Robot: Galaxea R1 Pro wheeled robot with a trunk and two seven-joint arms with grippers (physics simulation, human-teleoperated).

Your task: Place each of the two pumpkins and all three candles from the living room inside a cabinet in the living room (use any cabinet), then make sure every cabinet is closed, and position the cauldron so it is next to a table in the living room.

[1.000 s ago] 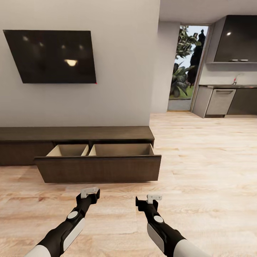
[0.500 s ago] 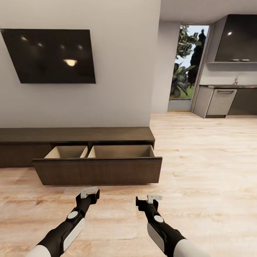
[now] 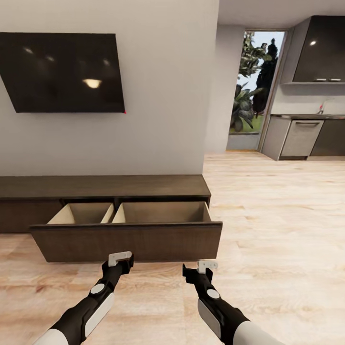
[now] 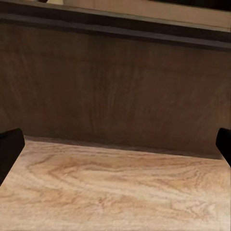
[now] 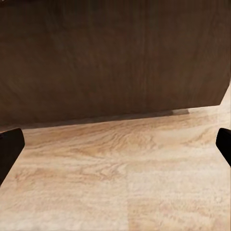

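The long dark-brown cabinet (image 3: 105,187) runs along the wall under the TV. Its wide drawer (image 3: 127,242) is pulled out, with two tan compartments (image 3: 160,213); the parts I can see hold nothing. My left gripper (image 3: 120,258) and right gripper (image 3: 207,264) hover low over the floor just short of the drawer front, both open and empty. The left wrist view faces the drawer front (image 4: 115,86) with a black fingertip (image 4: 9,149) at the edge. The right wrist view faces the drawer front (image 5: 110,53) too, fingertip (image 5: 9,147) at its edge. Pumpkins, candles, cauldron and table are out of view.
A dark TV (image 3: 60,72) hangs on the wall above the cabinet. Light wood floor (image 3: 278,230) stretches to the right toward a kitchen with grey units (image 3: 299,139) and a glass door (image 3: 249,91).
The whole view has shifted: the camera has come closer to the cabinet, so the open drawer looks larger and lower. Both grippers keep their pose, open.
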